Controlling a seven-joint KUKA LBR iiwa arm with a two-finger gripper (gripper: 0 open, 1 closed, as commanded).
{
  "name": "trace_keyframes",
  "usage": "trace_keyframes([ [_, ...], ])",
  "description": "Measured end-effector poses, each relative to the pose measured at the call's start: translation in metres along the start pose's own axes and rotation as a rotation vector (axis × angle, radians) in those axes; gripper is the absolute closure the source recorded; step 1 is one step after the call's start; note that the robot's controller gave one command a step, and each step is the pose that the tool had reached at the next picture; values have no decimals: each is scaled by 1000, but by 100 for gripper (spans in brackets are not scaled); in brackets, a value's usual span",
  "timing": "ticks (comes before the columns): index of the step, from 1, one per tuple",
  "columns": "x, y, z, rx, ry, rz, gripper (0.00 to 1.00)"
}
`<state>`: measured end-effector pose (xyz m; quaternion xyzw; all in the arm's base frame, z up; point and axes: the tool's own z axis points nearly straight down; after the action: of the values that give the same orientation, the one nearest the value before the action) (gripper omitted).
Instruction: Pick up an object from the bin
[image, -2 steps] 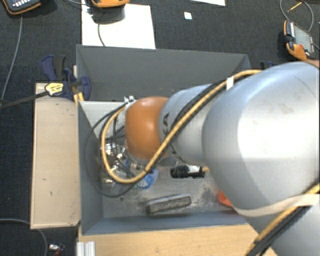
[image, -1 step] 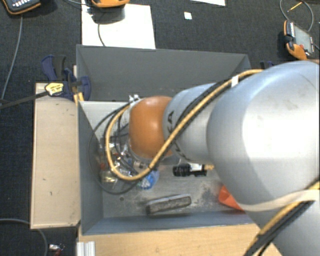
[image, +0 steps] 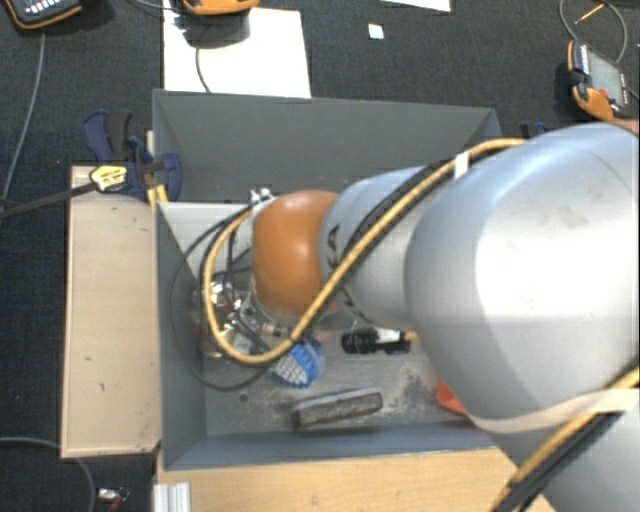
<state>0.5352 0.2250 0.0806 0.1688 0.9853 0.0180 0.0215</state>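
Gripper (image: 240, 325) low in the grey metal bin (image: 300, 130)
We cannot tell if it is open or closed — a blue-and-white bristled object (image: 298, 366) lies just beside it.

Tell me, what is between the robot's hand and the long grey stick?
In the camera view, a small blue and white thing lies between the hand and the grey stick.
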Motion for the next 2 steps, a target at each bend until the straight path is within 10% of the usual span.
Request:
trace_keyframes([
  [2, 0, 0, -13, 1, 2, 2, 100],
])
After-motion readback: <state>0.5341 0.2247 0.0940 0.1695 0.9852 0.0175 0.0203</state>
